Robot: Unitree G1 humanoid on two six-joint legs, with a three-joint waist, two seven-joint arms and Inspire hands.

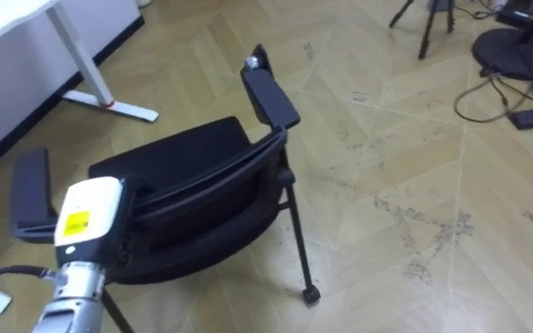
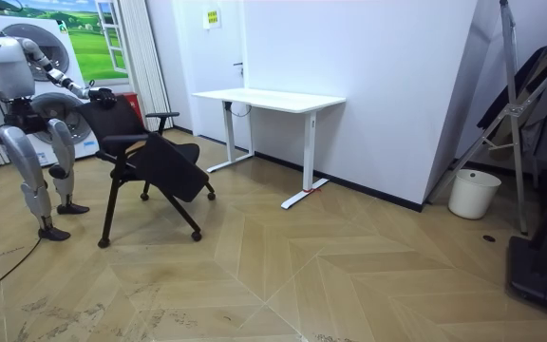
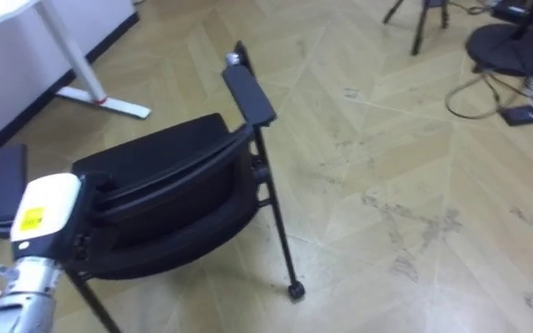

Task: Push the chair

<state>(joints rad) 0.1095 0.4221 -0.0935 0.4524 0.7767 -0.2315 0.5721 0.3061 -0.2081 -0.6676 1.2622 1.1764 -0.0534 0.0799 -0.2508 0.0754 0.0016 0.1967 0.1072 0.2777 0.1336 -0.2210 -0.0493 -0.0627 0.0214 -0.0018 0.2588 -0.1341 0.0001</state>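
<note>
Black chair (image 1: 188, 199) sits at lower left to centre of the eye views, seen from above and behind. In the room view it stands at left on the wood floor (image 1: 415, 185).

Left hand (image 1: 86, 213) comes in from lower left and rests at the top edge of the backrest. The fingers are hidden against the dark backrest, so I cannot tell whether they are spread or curled.

Edges:
- One armrest (image 1: 268, 97) juts toward upper centre.
- The rear leg on the frame's right runs down to a castor (image 1: 311, 294) at lower centre.
- The foot (image 1: 109, 104) of the white desk (image 2: 269, 98) lies at upper left, near the chair but apart from it.

Open room:
- Bare floor spreads across the whole right half of the eye views.
- At upper right are a tripod (image 1: 424, 28) and loose cables (image 1: 498, 92), well apart from the chair.

In the room view the robot stands at far left behind the chair, upright, with an arm reaching to the backrest. The desk's surface stands against the wall (image 2: 378, 76) beyond the chair.

Containers: a white bucket (image 2: 473, 193) at right by the wall. Its contents cannot be seen.
</note>
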